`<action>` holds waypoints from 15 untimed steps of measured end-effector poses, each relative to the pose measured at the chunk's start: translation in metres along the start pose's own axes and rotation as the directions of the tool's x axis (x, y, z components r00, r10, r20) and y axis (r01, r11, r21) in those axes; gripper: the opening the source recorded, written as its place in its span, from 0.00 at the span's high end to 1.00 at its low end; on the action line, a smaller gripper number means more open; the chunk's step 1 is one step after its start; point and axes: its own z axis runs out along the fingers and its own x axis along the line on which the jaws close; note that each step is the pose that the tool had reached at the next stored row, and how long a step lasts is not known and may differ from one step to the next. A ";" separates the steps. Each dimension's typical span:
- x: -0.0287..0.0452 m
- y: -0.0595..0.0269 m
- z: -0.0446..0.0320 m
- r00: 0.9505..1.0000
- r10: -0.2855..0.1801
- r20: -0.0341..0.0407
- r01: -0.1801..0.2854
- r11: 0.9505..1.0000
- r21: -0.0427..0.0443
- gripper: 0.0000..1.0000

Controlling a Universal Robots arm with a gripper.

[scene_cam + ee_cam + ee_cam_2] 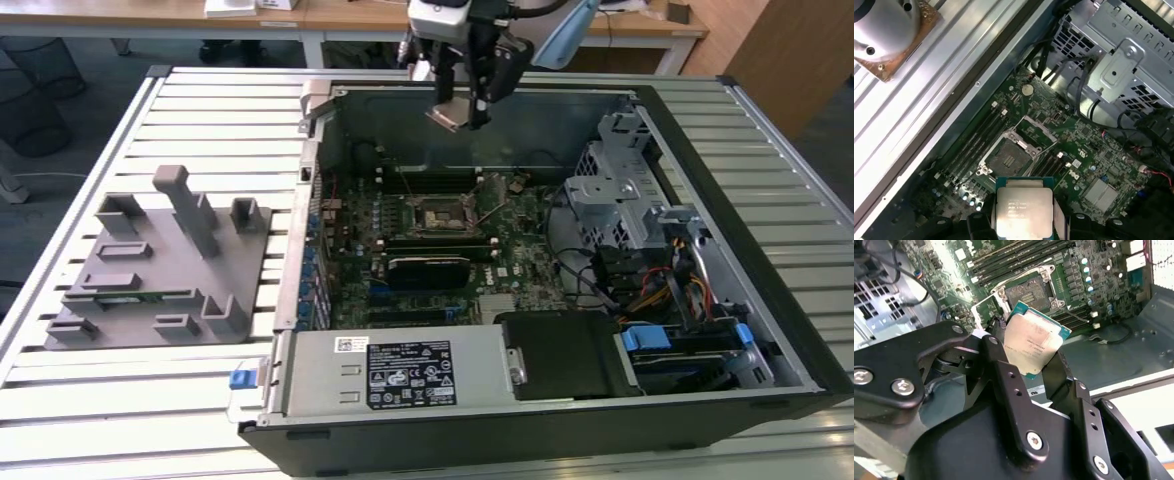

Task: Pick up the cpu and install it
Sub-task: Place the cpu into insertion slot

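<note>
Arm: black two-fingered gripper (pixel 458 108) clamps the chip's edges.
Held: cpu (pixel 1037 342), a flat square silvery chip with a blue-green rim, tilted in mid-air.
Board: square silver-framed socket (pixel 1009 159), bare, lower down inside the open dark computer case (pixel 787 345).

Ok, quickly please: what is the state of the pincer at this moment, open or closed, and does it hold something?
Pincer: closed on the cpu, which it holds in the air over the computer case.
</note>
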 end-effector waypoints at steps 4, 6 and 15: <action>0.0002 0.0000 0.0016 0.998 0.057 0.001 -0.057 0.998 0.002 0.46; 0.0003 0.0001 0.0023 0.996 0.085 0.002 -0.085 0.996 0.003 0.46; 0.0006 0.0000 0.0082 0.968 0.250 0.008 -0.250 0.968 0.008 0.46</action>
